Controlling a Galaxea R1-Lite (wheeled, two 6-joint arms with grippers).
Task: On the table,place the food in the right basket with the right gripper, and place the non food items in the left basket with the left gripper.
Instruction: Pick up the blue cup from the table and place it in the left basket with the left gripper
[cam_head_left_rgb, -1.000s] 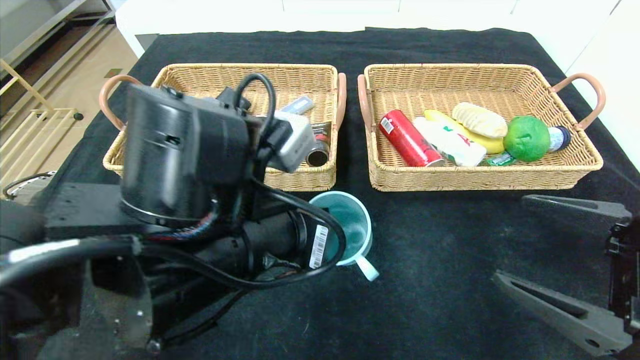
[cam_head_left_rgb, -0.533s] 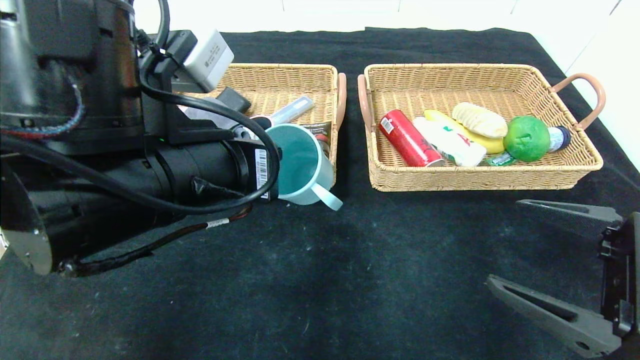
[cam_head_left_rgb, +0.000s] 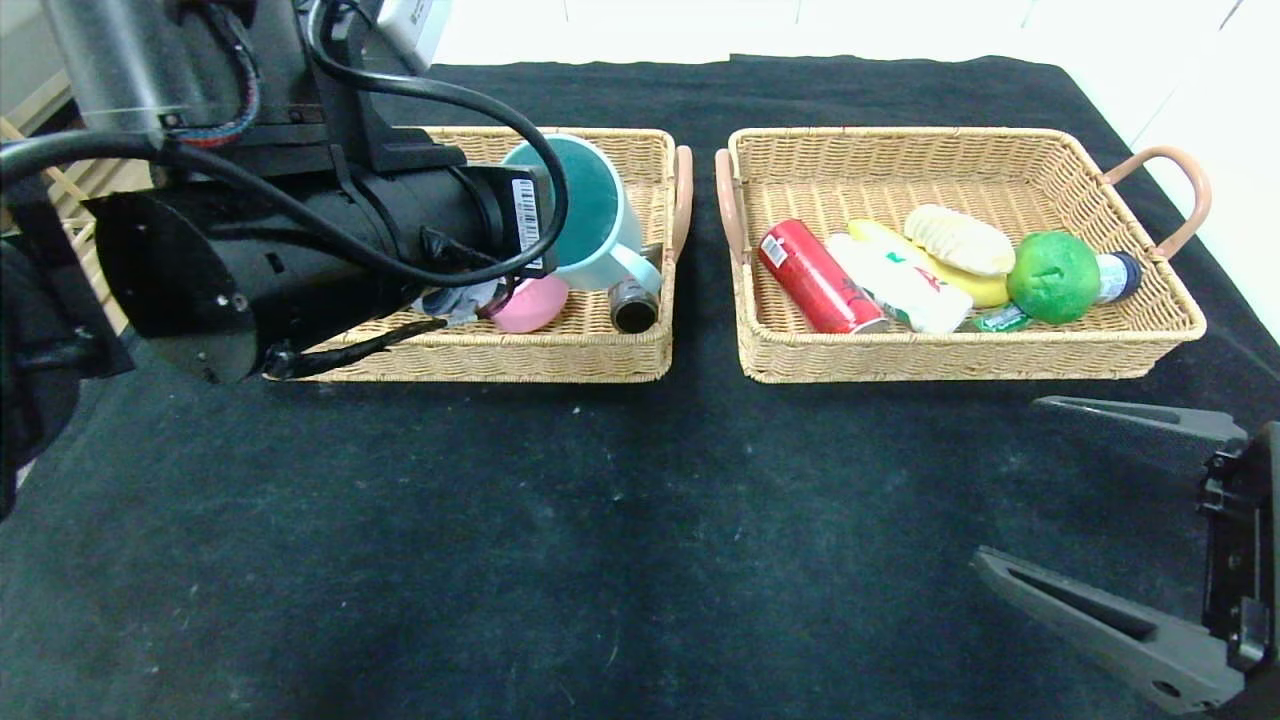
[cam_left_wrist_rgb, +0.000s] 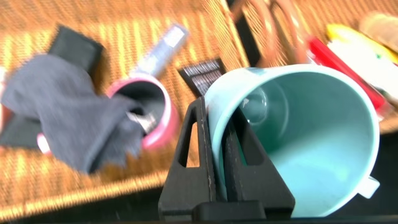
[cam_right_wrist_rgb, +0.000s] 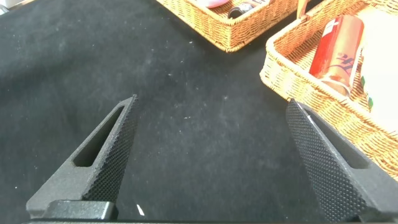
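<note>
1. Teal mug (cam_head_left_rgb: 590, 215) up in the air in the head view! The left gripper (cam_head_left_rgb: 545, 235) carries it over the left basket (cam_head_left_rgb: 560, 350), about nine o'clock from the right basket (cam_head_left_rgb: 1100, 350). Below the mug lie a pink round thing (cam_head_left_rgb: 530, 303) and a dark cylinder (cam_head_left_rgb: 635, 305). The right basket holds a red can (cam_head_left_rgb: 815, 275), a white packet (cam_head_left_rgb: 900, 280), a green ball-like fruit (cam_head_left_rgb: 1053, 277) and more food. No loose item shows on the black table (cam_head_left_rgb: 640, 520). The right gripper (cam_head_left_rgb: 1130, 530) waits at four o'clock, well apart from both baskets.

2. Left wrist view: the black fingers (cam_left_wrist_rgb: 193, 162) pinch the mug's wall, one inside the rim, one outside. Beneath, a grey cloth (cam_left_wrist_rgb: 74, 127), a pink cup (cam_left_wrist_rgb: 146, 112) and a silver tube (cam_left_wrist_rgb: 161, 50) lie on the wicker.

3. Right wrist view: both fingers (cam_right_wrist_rgb: 99, 165) spread wide, holding nothing, above bare table, with the can (cam_right_wrist_rgb: 336, 46) in its basket beyond.

4. My call: this is the drop-off of seemingly the last non-food item. Next, lower the mug into a free patch, clear of the pink cup, then let go.
</note>
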